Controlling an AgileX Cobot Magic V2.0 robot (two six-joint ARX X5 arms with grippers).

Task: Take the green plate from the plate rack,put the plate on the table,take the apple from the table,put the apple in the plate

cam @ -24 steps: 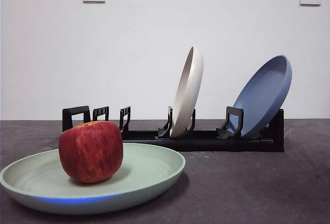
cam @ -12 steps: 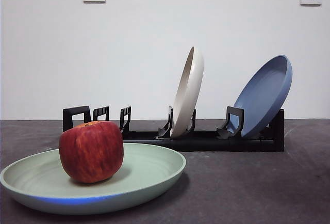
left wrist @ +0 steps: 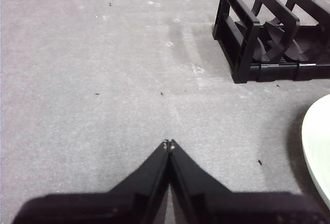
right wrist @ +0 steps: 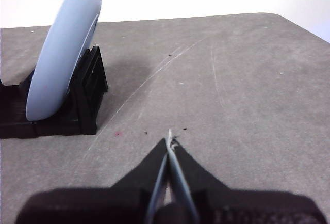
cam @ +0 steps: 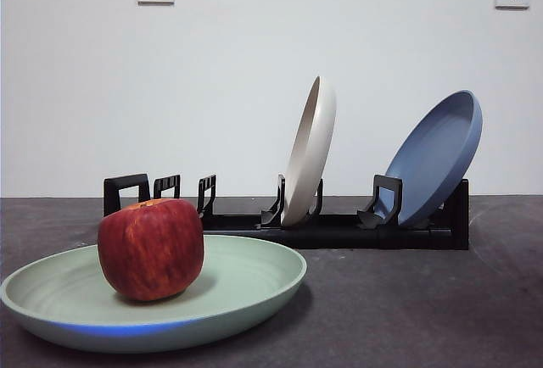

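The large, round, shallow pale mint-green plate (cam: 157, 304) lies flat on the dark grey mottled table (cam: 424, 309), its open face up, at the near left in the front view. The squat, deep red apple (cam: 151, 248) sits inside it, about at the plate's centre, with its yellow-orange stem patch facing up, so its short axis stands roughly upright.

Behind the plate, close to it, the long low black plastic plate rack (cam: 339, 231) runs with its long axis across the front view, loop handle at its left end. A cream-white plate (cam: 309, 151) stands on edge in a middle holder, leaning slightly right. A blue plate (cam: 434, 158) rests in the right-end holder, tilted further right, its hollow side facing left and up.

The left hand (left wrist: 169, 144) hovers over bare table, its two black jaws pressed together on nothing, near the rack's handle end, with the green plate's rim at the edge of its view. The right hand (right wrist: 169, 142) is likewise closed and empty, over bare table beside the rack's blue-plate end.
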